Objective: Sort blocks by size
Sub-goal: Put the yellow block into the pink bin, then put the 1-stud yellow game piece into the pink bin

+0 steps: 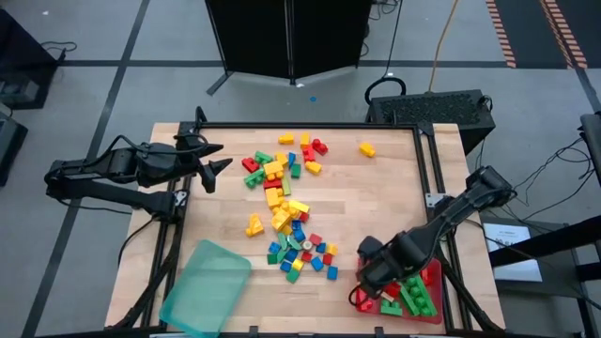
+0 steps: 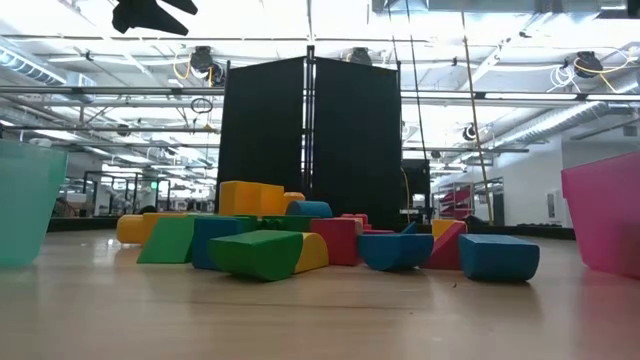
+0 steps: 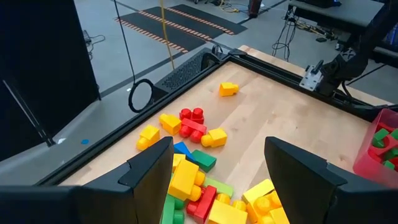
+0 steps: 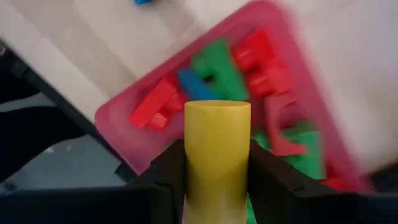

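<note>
My right gripper (image 4: 217, 180) clasps a yellow block (image 4: 217, 155) over the red tray (image 1: 434, 282) (no writing readable); my left gripper (image 1: 218, 158) is released.

You have a wooden table (image 1: 394, 207) carrying a heap of blocks (image 1: 286, 202) at centre, a teal tray (image 1: 205, 286) at seven o'clock and a red tray (image 1: 434, 286) at five o'clock.

Bright overhead lights, glare, blurred wrist close-up
</note>
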`<state>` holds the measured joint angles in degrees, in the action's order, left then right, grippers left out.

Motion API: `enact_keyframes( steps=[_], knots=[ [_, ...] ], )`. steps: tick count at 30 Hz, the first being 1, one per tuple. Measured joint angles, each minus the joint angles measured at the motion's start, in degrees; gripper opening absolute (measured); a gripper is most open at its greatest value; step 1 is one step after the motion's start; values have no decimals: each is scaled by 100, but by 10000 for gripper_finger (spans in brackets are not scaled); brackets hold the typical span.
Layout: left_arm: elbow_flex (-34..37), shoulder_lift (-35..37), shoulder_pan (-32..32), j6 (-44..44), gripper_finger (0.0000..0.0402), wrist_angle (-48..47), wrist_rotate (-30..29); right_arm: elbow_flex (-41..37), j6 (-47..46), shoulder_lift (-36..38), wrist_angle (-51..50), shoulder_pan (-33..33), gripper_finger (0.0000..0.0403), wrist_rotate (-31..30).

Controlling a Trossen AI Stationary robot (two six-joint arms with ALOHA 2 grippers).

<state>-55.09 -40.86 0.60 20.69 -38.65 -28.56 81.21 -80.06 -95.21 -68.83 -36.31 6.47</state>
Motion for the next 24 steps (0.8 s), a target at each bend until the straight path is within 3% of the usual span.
enact_keyframes(
  steps=[7, 13, 17, 20, 24],
  knots=[
    [0, 0, 0, -2, 255, -2, 2, -967, -181, -1, 953, -7, 121, 124],
    [0, 0, 2, -4, 255, -2, 118, -1012, -29, 51, 956, 24, 248, 357],
    [0, 0, 1, -6, 255, -2, 134, -912, -31, 184, 957, 138, 291, 570],
    [0, 0, 2, -4, 255, -4, 136, -565, 116, 400, 672, 391, 291, 261],
    [0, 1, 1, -6, 255, -2, 133, 41, 518, 698, -423, 998, 278, -849]
  ],
)
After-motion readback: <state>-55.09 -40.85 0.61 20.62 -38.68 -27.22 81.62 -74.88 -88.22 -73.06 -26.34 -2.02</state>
